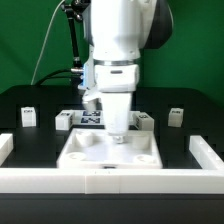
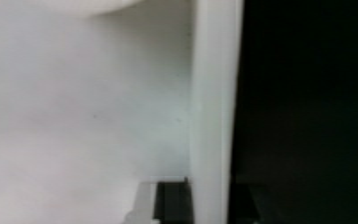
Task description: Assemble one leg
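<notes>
Four legs stand on the black table behind the panel: one at the far left of the exterior view (image 1: 29, 117), one left of centre (image 1: 65, 121), one right of the arm (image 1: 143, 120), one at the far right (image 1: 176, 116). The large flat white panel (image 1: 85, 152) lies in front, against the white wall. My gripper (image 1: 118, 134) is down at the panel's far edge. In the wrist view the panel's surface (image 2: 87, 110) and its edge (image 2: 215, 100) fill the left two thirds of the picture, very close and blurred. A dark finger (image 2: 172, 205) shows beside that edge. The jaws' gap is hidden.
A white U-shaped wall (image 1: 110, 180) borders the table at the front and at both sides (image 1: 6, 147) (image 1: 208, 152). The marker board (image 1: 90, 118) lies behind the panel, partly hidden by the arm. A dark stand with cables (image 1: 70, 40) rises at the back.
</notes>
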